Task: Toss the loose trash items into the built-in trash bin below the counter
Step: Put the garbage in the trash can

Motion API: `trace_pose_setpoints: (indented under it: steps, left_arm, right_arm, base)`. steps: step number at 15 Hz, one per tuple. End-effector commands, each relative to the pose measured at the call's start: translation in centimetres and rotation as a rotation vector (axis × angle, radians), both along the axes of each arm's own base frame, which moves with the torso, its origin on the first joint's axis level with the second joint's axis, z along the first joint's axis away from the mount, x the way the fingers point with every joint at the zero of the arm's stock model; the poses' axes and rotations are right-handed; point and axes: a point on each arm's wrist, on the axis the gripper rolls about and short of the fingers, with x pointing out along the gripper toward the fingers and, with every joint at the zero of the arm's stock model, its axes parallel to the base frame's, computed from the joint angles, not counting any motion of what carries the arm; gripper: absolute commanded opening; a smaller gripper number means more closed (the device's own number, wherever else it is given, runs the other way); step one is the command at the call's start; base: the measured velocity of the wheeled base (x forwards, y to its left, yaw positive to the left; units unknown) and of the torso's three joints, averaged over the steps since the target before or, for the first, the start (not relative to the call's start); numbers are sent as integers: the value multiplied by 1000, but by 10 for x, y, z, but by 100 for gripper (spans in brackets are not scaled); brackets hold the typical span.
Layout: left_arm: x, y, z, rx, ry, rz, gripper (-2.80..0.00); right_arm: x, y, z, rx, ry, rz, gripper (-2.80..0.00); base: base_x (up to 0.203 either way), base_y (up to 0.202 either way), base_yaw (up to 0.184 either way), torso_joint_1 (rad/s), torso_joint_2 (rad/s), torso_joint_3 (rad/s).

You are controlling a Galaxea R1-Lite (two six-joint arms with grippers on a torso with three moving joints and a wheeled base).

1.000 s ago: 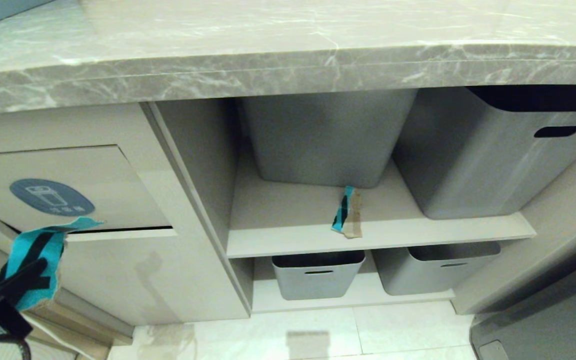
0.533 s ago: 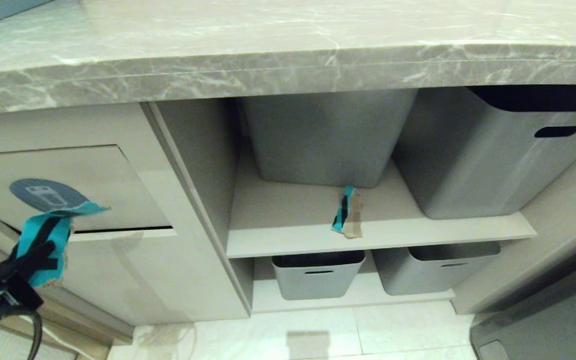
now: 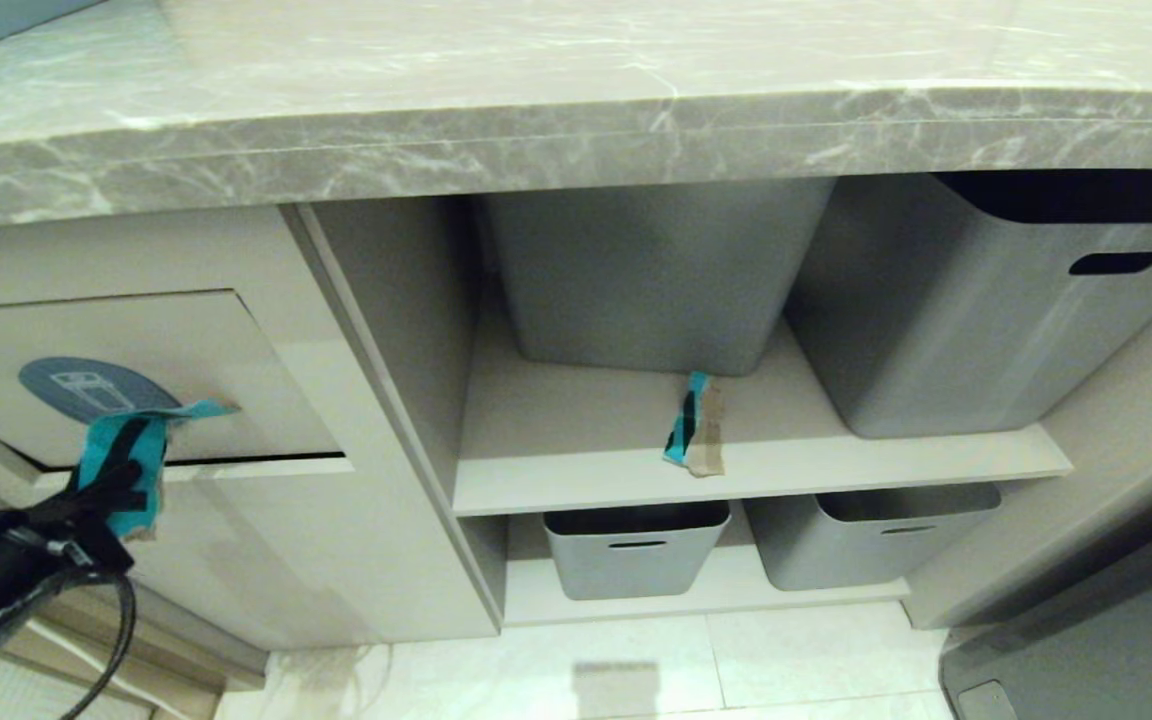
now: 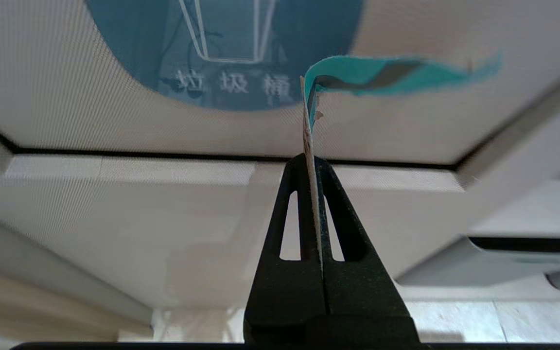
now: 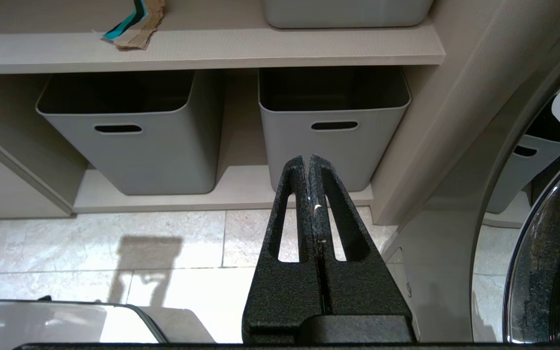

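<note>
Head view: I see the counter overhanging the flap; my left gripper pinches a teal scrap, its tip against the flap's lower edge; another scrap lies on the shelf; right gripper closed, empty.

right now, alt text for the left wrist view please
The left gripper is shut on a teal cardboard scrap, its bent tip against the beige bin flap beside the blue sticker.
</note>
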Motion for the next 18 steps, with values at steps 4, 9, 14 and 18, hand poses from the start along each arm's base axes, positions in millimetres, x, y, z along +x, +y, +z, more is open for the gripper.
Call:
trace_pose_setpoints:
  steps: [4,9,14,18]
  left_arm:
    - [34,7,-27,-13,61,-1,-280]
    - [60,12,-28,-67,33,-5,-280]
    - [67,15,-35,-89,44,-34,-280]
    - [74,20,-28,-81,8,-33,-280]
  right_arm:
    - [0,0,0,0,-1,1,-280]
    - [0,0,0,0,-1,1,-280]
    - [0,0,0,0,-1,1,-280]
    - [0,0,0,0,-1,1,-280]
  base:
    - [0,0,0,0,0,0]
    - [0,0,0,0,0,0]
    - [0,0,0,0,0,0]
    - [0,0,0,0,0,0]
